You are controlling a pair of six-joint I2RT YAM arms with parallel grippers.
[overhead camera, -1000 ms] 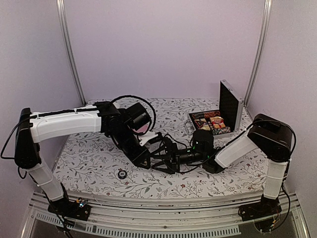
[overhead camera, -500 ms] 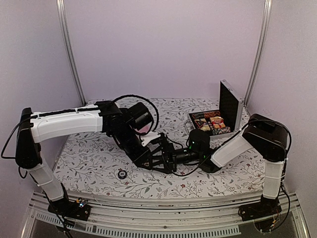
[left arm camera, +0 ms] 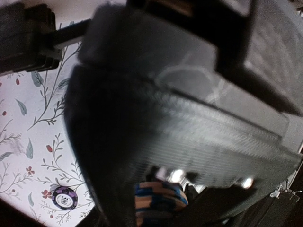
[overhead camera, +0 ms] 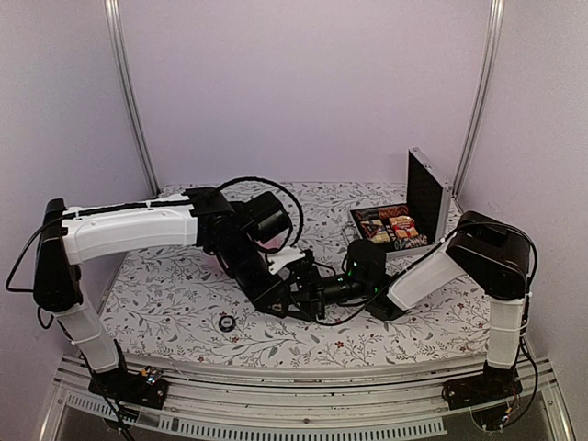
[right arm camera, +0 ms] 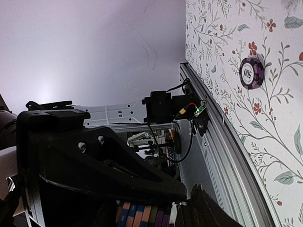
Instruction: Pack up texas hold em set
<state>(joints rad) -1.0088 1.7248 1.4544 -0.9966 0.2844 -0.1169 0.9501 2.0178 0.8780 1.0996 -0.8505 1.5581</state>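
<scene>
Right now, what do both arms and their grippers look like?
Left arm and right arm: white shells, black joints. A black cable loops off the left one; a green light glows by the right wrist. Left gripper and right gripper: black.

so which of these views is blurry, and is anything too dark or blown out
left wrist: worst, black hardware right at the lens is smeared and fills most of the frame, only the purple chip on the floral cloth reads fairly clear; right wrist: sideways, chip and cloth sharp, near fingers in dark silhouette, wall glowing bright; top external: even light, sharp, no glare
</scene>
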